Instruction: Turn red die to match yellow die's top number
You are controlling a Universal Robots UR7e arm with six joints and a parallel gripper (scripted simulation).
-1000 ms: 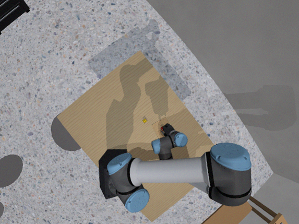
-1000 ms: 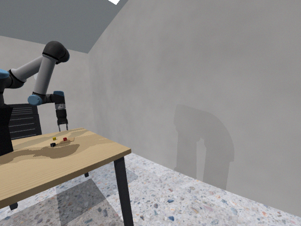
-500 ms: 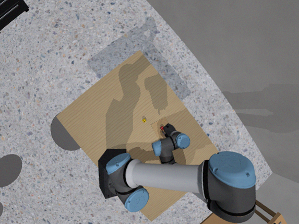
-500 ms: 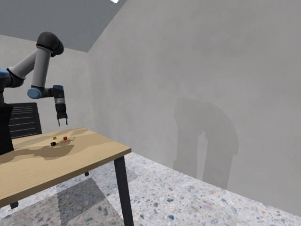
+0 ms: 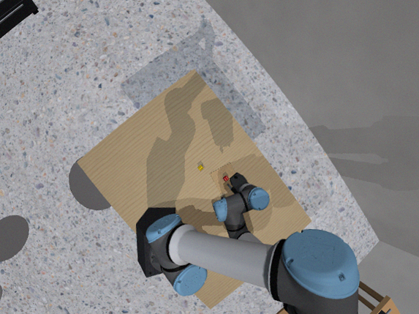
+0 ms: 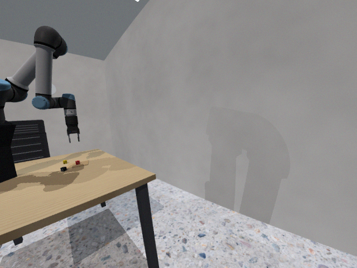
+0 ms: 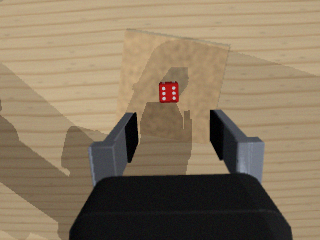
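Seen from the side, going left to right, one arm [image 5: 227, 252] [image 6: 43, 69] goes up, bends at a high elbow and comes down over the wooden table [image 5: 126, 155] [image 6: 86, 187] [image 7: 270, 175]. Next come one black die [image 6: 63, 168] and one yellow die [image 5: 200, 167] [image 6: 64, 162], both on the wood. The yellow die's top number is too small to tell. A pale mark [image 6: 71, 111] on the wrist is too tiny to read. Below it, the gripper [image 5: 231, 182] [image 6: 74, 140] [image 7: 173, 126] points down, up above the table. Its two fingers are wide apart, with nothing between them. Then there is one red die [image 5: 225, 178] [image 6: 77, 162] [image 7: 169, 92], flat on one thin tan mat [image 5: 218, 172] [image 6: 83, 163] [image 7: 200, 65], with six white dots on top. That makes three dice, all apart.
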